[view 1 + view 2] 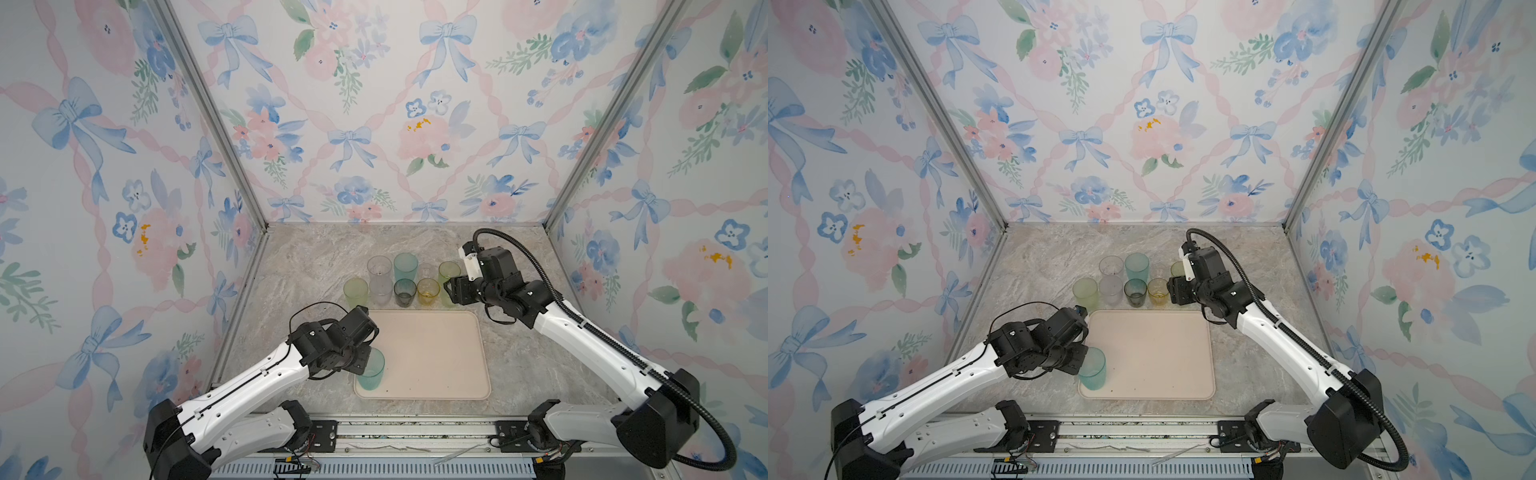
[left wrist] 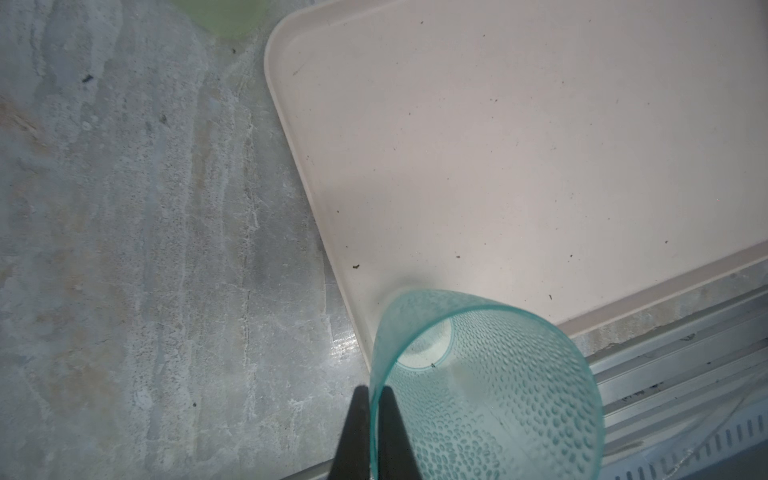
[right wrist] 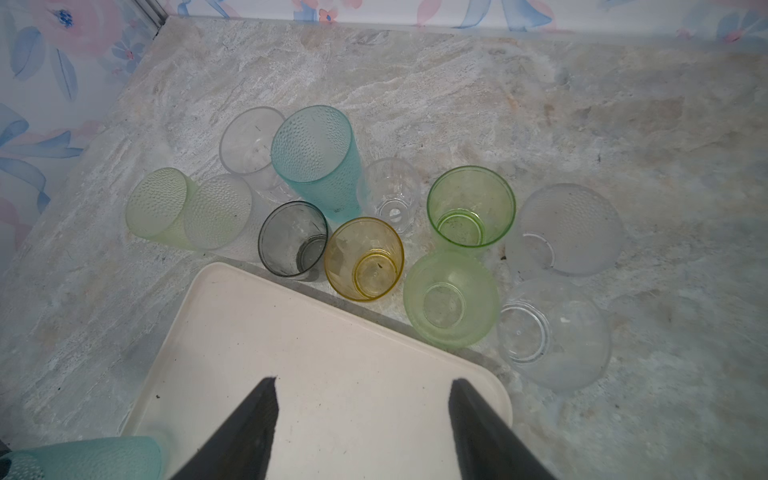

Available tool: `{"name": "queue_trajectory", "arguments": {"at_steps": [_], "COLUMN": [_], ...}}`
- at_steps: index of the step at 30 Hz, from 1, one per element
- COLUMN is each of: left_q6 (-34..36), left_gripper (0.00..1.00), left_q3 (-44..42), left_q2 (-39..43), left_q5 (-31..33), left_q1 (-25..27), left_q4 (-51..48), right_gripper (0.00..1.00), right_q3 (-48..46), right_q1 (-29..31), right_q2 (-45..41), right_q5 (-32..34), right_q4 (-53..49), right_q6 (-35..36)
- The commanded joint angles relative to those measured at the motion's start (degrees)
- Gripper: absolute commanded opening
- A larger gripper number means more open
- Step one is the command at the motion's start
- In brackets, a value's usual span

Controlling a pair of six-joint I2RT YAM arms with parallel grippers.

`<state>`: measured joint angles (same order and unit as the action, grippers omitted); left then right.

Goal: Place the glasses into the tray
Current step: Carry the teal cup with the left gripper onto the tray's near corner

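Pinching the teal tumbler (image 2: 498, 395) rim, left gripper (image 2: 374, 390) closed.

In both top views the right arm (image 1: 582, 340) hides two frosted tumblers (image 3: 569, 228); the left wrist view crops a yellow-green tumbler (image 2: 220, 16).

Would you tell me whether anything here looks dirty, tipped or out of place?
Nothing looks tipped. The tray is dotted with dark specks, and one lies inside the teal glass pinched by the left tool.

Stereo pair overhead, wrist views share tray (image 2: 498, 145)
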<state>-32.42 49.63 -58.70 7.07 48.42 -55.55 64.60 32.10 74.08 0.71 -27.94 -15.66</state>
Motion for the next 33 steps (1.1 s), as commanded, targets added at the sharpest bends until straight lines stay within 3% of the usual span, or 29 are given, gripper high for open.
{"name": "queue_trajectory", "arguments": {"at_steps": [1,20,33], "left_q6": [-1.8,-2.4,-3.0], "left_gripper": [0.0,0.07,0.25], "left_q3": [-1.0,-1.2,-0.8], "left_q2": [0.3,-1.8,1.6], "left_q5": [0.5,1.4,1.4], "left_q1": [0.6,2.4,2.6], "left_q4": [1.3,1.3,1.3], "right_gripper": [0.68,0.69,0.7], "right_q3": [0.6,0.4,0.7], "right_q1": [0.9,0.9,0.9], "right_q2": [0.4,0.8,1.4], "right_q5": [0.6,0.7,0.4], "right_q4": [-0.8,-0.9,-0.9], "right_q6": [0.3,0.8,0.8]}}
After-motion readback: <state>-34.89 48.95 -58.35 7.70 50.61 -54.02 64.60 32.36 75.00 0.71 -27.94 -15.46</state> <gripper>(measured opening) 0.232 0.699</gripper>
